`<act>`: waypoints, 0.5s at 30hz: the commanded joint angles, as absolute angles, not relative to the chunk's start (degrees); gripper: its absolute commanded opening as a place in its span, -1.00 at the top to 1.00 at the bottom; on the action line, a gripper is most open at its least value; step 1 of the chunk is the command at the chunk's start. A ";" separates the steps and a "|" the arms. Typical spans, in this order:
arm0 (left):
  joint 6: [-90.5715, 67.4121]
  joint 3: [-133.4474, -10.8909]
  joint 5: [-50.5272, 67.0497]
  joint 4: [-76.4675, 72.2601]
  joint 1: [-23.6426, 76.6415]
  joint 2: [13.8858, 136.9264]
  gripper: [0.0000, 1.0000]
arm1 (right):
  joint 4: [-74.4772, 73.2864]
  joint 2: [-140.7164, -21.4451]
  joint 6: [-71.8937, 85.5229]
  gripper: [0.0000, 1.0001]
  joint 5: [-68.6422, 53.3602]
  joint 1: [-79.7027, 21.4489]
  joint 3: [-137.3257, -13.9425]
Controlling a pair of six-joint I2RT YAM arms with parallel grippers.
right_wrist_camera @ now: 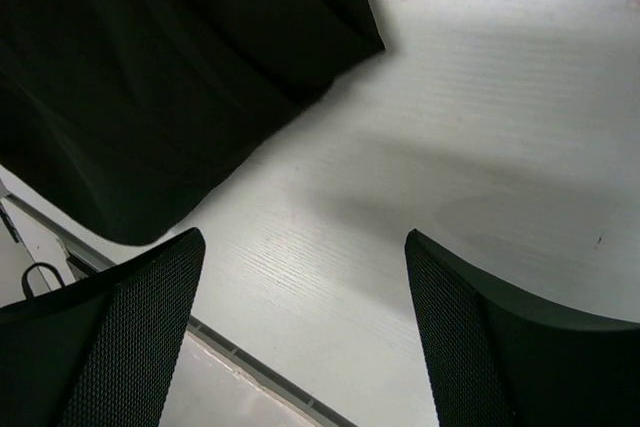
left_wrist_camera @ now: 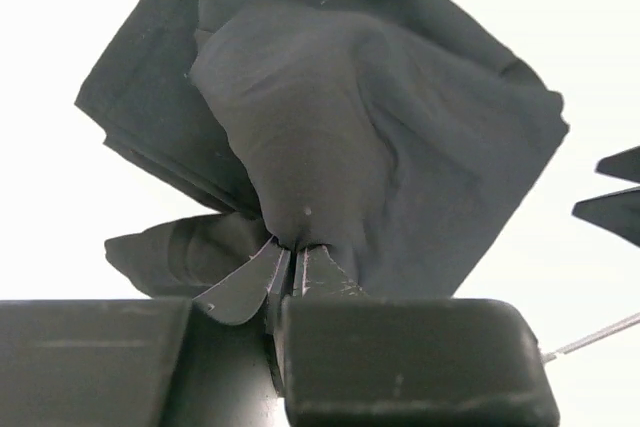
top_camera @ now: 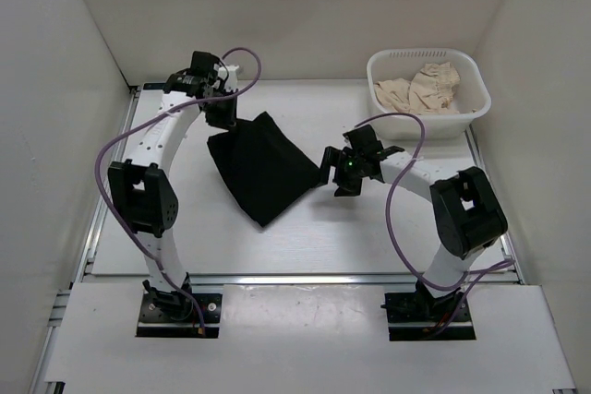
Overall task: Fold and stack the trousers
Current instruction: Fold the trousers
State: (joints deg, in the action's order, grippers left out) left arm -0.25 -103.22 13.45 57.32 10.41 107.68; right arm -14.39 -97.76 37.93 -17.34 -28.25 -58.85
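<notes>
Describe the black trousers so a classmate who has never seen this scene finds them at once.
On the white table, look at the middle: the matte black folded fabric trousers lie there, one corner pinched by the left gripper. The only other cloth is beige, inside the white plastic basket.

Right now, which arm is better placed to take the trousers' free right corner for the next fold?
Right. The right gripper hangs beside that corner of the trousers, jaws open and empty; the left gripper has its jaws shut on the far corner.
</notes>
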 commanded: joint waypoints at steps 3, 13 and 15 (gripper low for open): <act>0.00 -111.26 7.30 58.54 11.07 112.22 0.72 | -12.66 -100.19 37.62 -0.74 -19.15 -28.21 -62.49; 0.00 -120.22 -4.92 56.69 8.26 132.88 -0.18 | -2.32 -105.82 50.43 -0.87 -18.89 -29.27 -62.94; 0.00 -120.76 -4.92 56.16 7.65 133.42 -0.48 | 1.30 -107.31 54.92 -0.87 -18.90 -29.88 -62.40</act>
State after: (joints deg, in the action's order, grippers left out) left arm -0.23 -117.49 -0.73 56.82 8.54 136.68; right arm -6.31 -105.84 47.57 -18.63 -29.06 -61.71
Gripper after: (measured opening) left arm 0.697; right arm 0.933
